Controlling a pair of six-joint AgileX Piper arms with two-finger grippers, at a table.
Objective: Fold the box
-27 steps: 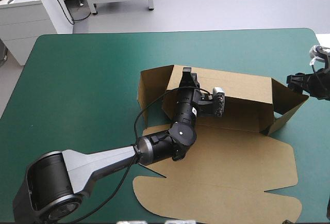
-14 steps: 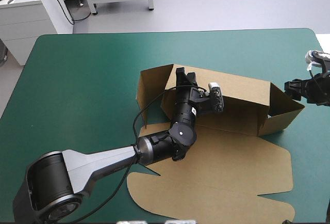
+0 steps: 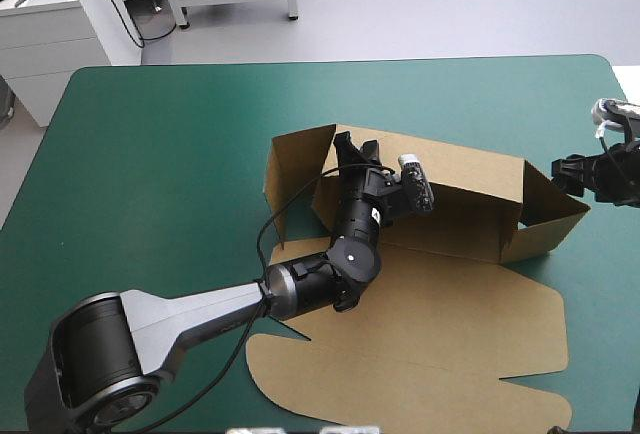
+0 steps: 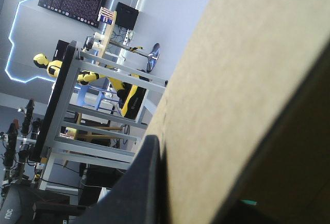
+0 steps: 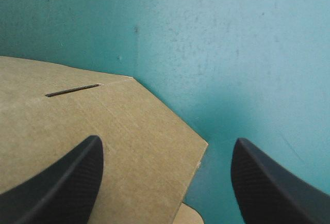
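The brown box lies mid-table with its lid flat toward the near edge and its back wall raised. My left gripper stands at the top of that wall near its left end. In the left wrist view the board runs between the black fingers, so it is shut on the box. My right gripper hovers open at the box's right end. In the right wrist view its own gripper straddles the corner of the end flap, touching nothing.
A raised side flap stands left of the left gripper. Bare teal-green cover spreads to the left and along the far side. The table's right edge runs close behind the right gripper.
The box slid slightly left and toward the near edge. The left wrist turned, its two fingertips now showing apart at the wall's top. The right gripper shifted a little.
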